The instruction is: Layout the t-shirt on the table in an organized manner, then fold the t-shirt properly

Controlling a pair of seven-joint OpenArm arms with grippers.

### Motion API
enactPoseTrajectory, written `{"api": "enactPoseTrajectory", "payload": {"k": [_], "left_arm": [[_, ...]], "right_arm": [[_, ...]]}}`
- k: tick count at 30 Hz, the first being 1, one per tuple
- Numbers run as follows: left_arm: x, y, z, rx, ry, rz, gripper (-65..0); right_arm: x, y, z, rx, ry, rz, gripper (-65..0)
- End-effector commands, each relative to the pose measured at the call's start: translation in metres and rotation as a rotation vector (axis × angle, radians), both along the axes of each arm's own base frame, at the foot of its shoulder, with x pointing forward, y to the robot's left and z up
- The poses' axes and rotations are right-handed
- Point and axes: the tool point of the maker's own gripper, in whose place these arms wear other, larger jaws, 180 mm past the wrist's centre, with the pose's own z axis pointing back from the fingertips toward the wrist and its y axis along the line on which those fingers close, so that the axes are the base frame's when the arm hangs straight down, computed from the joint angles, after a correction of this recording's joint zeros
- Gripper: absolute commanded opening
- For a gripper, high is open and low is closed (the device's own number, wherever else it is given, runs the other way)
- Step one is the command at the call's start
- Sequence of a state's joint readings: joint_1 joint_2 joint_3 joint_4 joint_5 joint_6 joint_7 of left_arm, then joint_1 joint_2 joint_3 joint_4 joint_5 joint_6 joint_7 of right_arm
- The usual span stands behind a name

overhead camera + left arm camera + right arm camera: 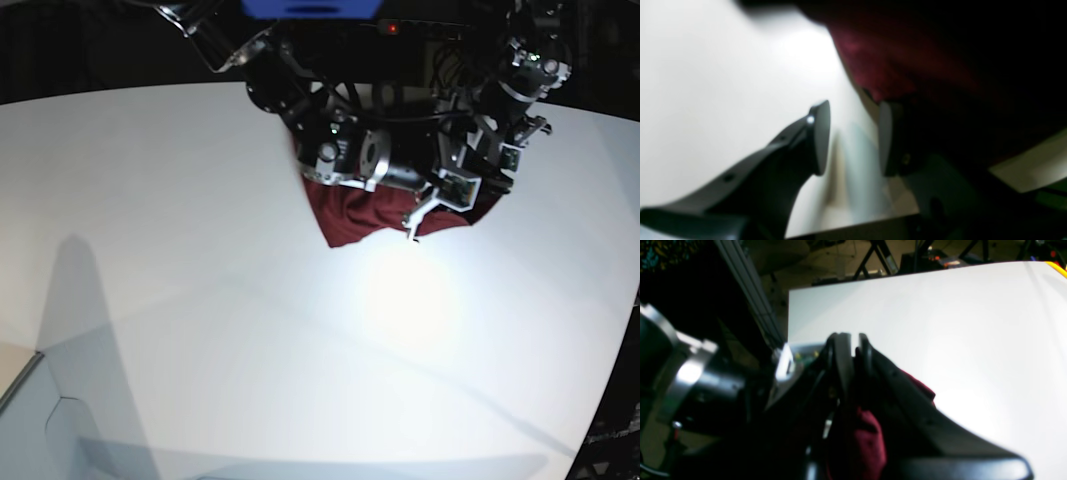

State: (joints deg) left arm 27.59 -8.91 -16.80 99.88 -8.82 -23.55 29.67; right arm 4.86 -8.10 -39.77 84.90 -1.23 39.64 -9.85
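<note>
White table (pixel 200 300), t-shirt (pixel 345 220) mostly hidden behind arms; right gripper (pixel 851 340) clamps it, left gripper (pixel 853 140) parted, empty.

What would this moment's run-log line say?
right gripper: shut on t-shirt | left gripper: open beside it | table: shirt bunched

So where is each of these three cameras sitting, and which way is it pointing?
Left wrist: on the left arm, looking along the open left gripper over the white table; the maroon t-shirt lies beside one finger.
Right wrist: on the right arm, looking along the right gripper, shut on the t-shirt.
Base: overhead in front, looking down at the table and both arms.
Shared: all show the t-shirt and table.
</note>
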Motion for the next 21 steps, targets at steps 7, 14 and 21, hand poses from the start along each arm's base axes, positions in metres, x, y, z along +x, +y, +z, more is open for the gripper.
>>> {"api": "enactPoseTrajectory", "payload": {"k": [7,14,21], "left_arm": [[0.003,-0.003,0.021,0.001,-0.066,-0.018,-41.4],[-0.001,-0.003,0.02,0.006,-0.058,-0.021,-41.4],[-0.003,-0.003,0.02,0.002,-0.055,-0.02,-41.4]], "right_arm": [[-0.001,0.005,0.018,0.062,-0.011,0.009,-56.7],[-0.003,0.005,0.02,0.073,-0.009,0.008,-39.7],[-0.004,-0.001,0.041,0.122,-0.041,-0.017,-31.9]]}}
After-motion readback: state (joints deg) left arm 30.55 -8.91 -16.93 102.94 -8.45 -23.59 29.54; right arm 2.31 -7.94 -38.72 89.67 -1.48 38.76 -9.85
